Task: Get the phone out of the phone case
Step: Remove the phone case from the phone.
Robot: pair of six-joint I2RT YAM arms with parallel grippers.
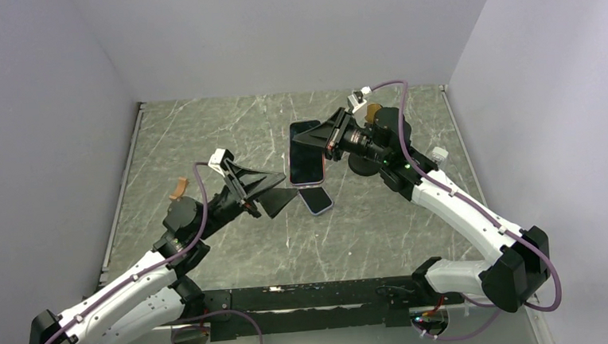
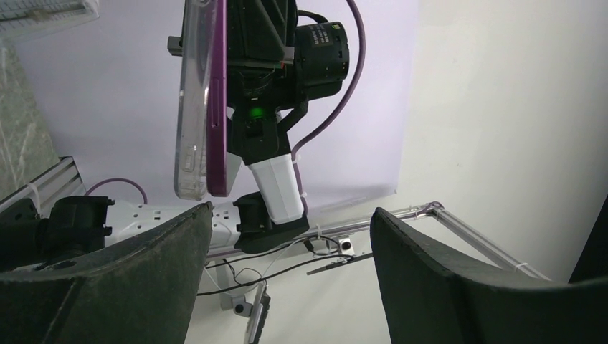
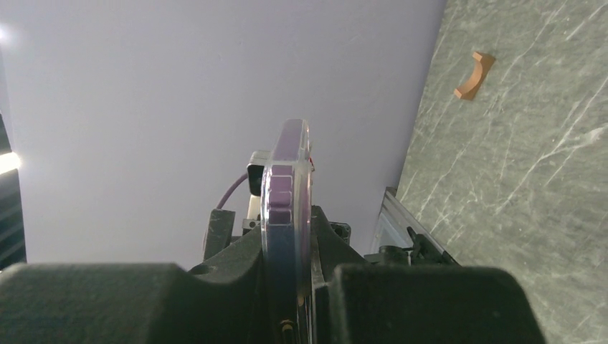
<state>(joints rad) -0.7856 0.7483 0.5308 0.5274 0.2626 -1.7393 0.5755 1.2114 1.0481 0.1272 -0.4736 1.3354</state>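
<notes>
Currently right claw (image 1: 326,147) clamps slim lavender-edged phone (image 1: 304,152) in clear soft case (image 2: 189,100) above grey marble tabletop (image 1: 203,138); left claw (image 1: 287,186) spread wide just beside it.

Left arm stretched forward to mid-table, the left gripper (image 1: 285,195) pointed right, fingers spread wide with nothing between them. Right arm reached in and angled left, the right gripper (image 1: 327,144) clamped tight on the phone (image 1: 304,152), wrist raised.

You'll see 1 darker phone (image 1: 315,199) lying flat near the middle of the grey-green marbled table (image 1: 203,130). 1 small orange-brown curved piece (image 3: 474,74) lies alone on that surface. Pale walls (image 1: 276,30) enclose 3 sides.
</notes>
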